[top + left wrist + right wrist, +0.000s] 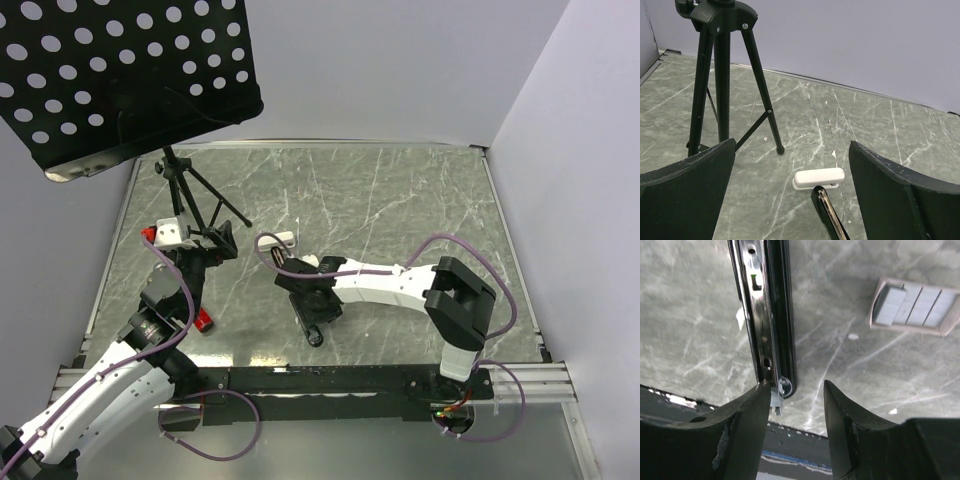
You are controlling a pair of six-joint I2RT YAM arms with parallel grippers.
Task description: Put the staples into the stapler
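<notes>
A short greyish strip of staples (776, 400) was seen at the near end of the stapler (765, 315), against the inner edge of one finger (747, 425) of the right hand (797, 387). Whether the strip had entered the channel could not be told. The black stapler was laid open on the surface (700, 330), with its long metal channel exposed and running away from the right wrist camera. A pale box (915, 307), open and filled with further grey strips, was set on the surface to one side of the stapler and well apart from it. The right hand's fingers were held apart over the stapler's end, and the gap between them was not bridged by the strip. In the overhead view the right arm was stretched leftward across the middle of the surface, with the stapler's black end showing below its hand. A white stapler (819, 178) was placed just beyond the far end of the black one, near it or perhaps touching. The left hand (792, 145) was held above the surface with its fingers spread wide and nothing between them, pointed toward the white stapler. A black tripod (715, 75) was stood to the left, and a black perforated board (120, 70) was seen above it in the overhead view.
</notes>
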